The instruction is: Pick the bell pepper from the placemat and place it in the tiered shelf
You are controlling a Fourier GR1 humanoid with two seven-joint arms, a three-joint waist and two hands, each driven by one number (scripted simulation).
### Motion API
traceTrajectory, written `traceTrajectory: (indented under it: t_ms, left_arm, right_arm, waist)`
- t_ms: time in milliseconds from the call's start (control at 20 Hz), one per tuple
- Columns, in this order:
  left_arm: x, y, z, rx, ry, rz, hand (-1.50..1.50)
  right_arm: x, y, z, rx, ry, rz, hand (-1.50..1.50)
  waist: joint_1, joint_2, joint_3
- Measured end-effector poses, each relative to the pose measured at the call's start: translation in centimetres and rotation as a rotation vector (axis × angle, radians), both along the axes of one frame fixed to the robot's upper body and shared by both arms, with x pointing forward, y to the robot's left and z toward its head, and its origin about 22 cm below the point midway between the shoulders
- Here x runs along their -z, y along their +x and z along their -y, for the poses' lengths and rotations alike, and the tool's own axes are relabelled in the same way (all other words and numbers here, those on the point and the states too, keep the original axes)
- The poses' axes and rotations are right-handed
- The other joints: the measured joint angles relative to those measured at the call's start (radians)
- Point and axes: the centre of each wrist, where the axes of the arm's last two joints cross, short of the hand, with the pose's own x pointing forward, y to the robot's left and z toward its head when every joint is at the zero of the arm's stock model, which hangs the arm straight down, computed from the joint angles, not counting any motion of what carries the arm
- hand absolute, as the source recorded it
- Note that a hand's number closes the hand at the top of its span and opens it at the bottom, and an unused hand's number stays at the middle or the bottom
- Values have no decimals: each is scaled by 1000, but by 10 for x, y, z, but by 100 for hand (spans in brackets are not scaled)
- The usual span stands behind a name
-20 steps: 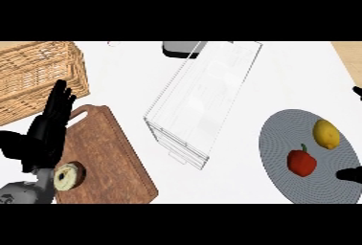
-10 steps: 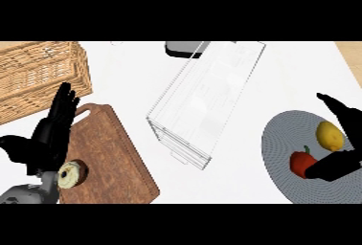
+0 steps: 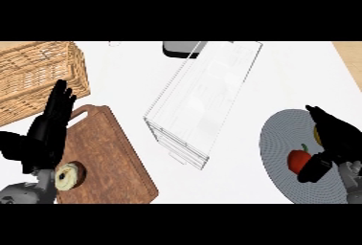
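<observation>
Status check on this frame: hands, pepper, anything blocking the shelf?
Right hand open over the placemat, fingers beside the bell pepper, not gripping. Left hand open, resting at left. Tiered shelf unobstructed, nothing between.

A single head view looks steeply down on the white surface [image 3: 134, 72] from close above, facing away from the robot; forearms enter from the lower edge, left robot hand [image 3: 46, 134] at the left side
</observation>
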Motion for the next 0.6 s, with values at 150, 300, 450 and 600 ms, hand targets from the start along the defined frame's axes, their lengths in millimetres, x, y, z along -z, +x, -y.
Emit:
traceTrajectory:
  t_ms: [150,300,450,600]
  left_arm:
    - [-1,-3,-3,-5,0,-5,0]
    - [6,-1,-1,-11,3,-8,0]
    - [0,3,-6,-13,0,-7,0]
    - [4,0,-4,-12,-1,-8,0]
  right_arm:
    - [13,0,3,22,-13,-15,-150]
    - [15,-1,6,30,-8,-9,-150]
    - [25,-2,16,44,-10,-24,-150]
    - [34,-1,14,52,-12,-34,-150]
  waist:
    - [-4,-1,1]
    - [-7,-1,0]
    - [-9,-1,1]
    - [-8,-1,1]
